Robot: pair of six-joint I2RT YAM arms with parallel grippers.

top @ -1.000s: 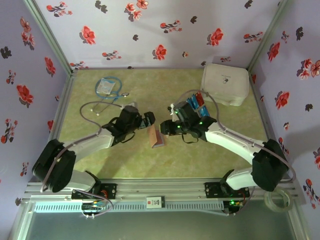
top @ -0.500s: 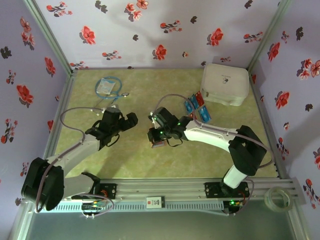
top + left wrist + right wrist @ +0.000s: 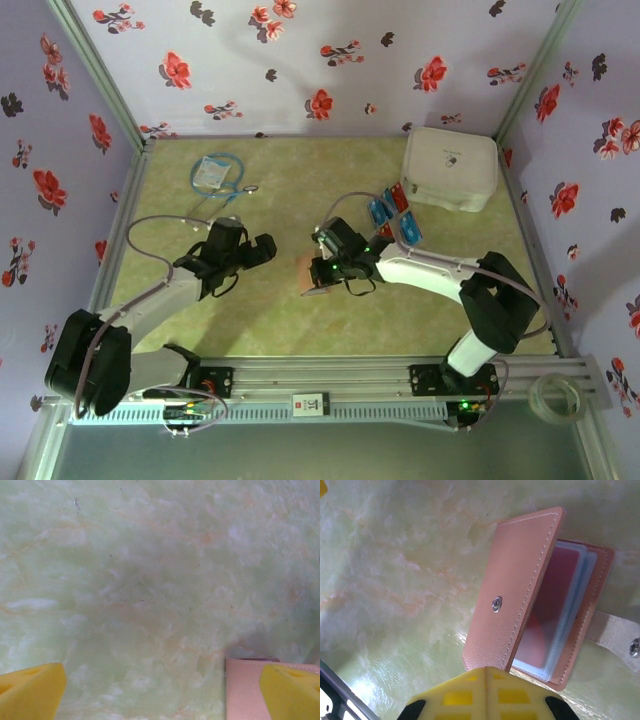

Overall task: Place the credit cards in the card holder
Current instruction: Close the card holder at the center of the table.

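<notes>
The card holder [image 3: 520, 585], a pinkish-brown leather fold, lies half open on the table with its snap cover raised. A red card [image 3: 555, 595] sits in its clear sleeves. My right gripper [image 3: 486, 672] is shut, its yellow tips right at the cover's near edge; whether they pinch it is unclear. From above, the right gripper [image 3: 318, 280] is over the card holder [image 3: 304, 268]. The left gripper [image 3: 265, 246] stands open a little to the holder's left. In its wrist view the left gripper [image 3: 160, 692] spans bare table, a corner of the card holder [image 3: 242, 690] by its right finger. Loose red and blue credit cards [image 3: 392, 212] lie at the back right.
A big white rounded case [image 3: 450, 168] stands at the back right, just behind the loose cards. A blue-and-white packet with a stethoscope [image 3: 214, 173] lies at the back left. A tape roll [image 3: 555, 398] rests on the front rail. Flowered walls enclose the table.
My right gripper came down to the card holder and closed. The left arm drew back to the left, still open. The holder went from standing on edge to lying low.
</notes>
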